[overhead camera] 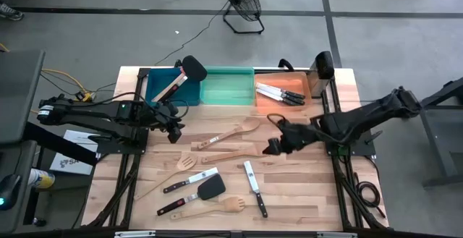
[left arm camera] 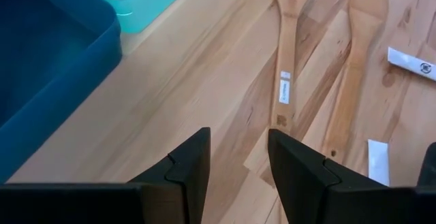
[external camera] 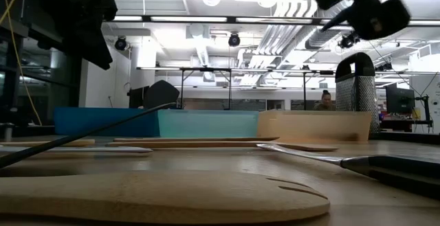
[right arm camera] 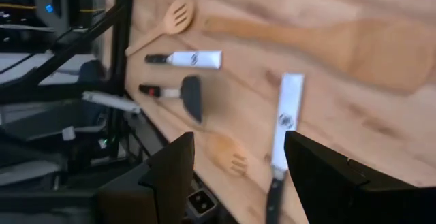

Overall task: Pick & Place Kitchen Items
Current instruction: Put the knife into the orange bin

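Several kitchen items lie flat on the wooden table (overhead camera: 304,194): a wooden spoon (overhead camera: 233,132), a wooden spatula (overhead camera: 233,153), a slotted wooden spoon (overhead camera: 186,163), metal spatulas (overhead camera: 189,181) (overhead camera: 253,186), a black turner (overhead camera: 208,189) and a wooden fork (overhead camera: 221,206). My left gripper (overhead camera: 173,132) hangs open above the table's left part, near the blue bin (overhead camera: 168,87); its fingers (left arm camera: 191,163) frame bare wood. My right gripper (overhead camera: 273,148) hovers open right of the spatula, above the table; a metal spatula (right arm camera: 283,123) shows beyond its fingers (right arm camera: 174,169).
Blue, green (overhead camera: 226,86) and orange (overhead camera: 283,92) bins stand along the far edge. The blue bin holds a black-headed turner (overhead camera: 182,77); the orange bin holds knives (overhead camera: 278,93). A steel grater (overhead camera: 323,66) stands at the far right. A person shows in the room behind (external camera: 324,101).
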`<action>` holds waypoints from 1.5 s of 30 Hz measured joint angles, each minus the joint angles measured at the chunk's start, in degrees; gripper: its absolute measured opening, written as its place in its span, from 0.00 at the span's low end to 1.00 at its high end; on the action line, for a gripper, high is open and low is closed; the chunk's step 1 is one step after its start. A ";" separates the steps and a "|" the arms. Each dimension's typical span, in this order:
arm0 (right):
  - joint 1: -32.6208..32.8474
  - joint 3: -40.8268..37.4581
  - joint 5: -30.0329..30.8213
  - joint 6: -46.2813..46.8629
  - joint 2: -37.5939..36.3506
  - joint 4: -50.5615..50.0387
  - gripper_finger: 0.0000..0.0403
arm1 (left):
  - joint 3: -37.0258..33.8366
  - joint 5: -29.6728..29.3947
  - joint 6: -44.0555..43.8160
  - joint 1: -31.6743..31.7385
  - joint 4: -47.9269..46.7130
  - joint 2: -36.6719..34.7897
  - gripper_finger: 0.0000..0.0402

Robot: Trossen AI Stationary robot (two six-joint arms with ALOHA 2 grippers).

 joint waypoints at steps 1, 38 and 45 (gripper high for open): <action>1.59 0.00 1.11 0.85 0.32 0.89 0.55 | 0.00 0.00 0.00 0.00 -0.38 -0.02 0.36; 19.20 31.47 10.57 2.81 35.75 3.65 0.55 | 0.00 1.66 0.02 0.00 -5.07 -0.02 0.36; 17.92 39.36 10.57 2.41 39.86 -3.69 0.55 | 0.00 1.68 0.02 0.00 -7.00 -0.02 0.36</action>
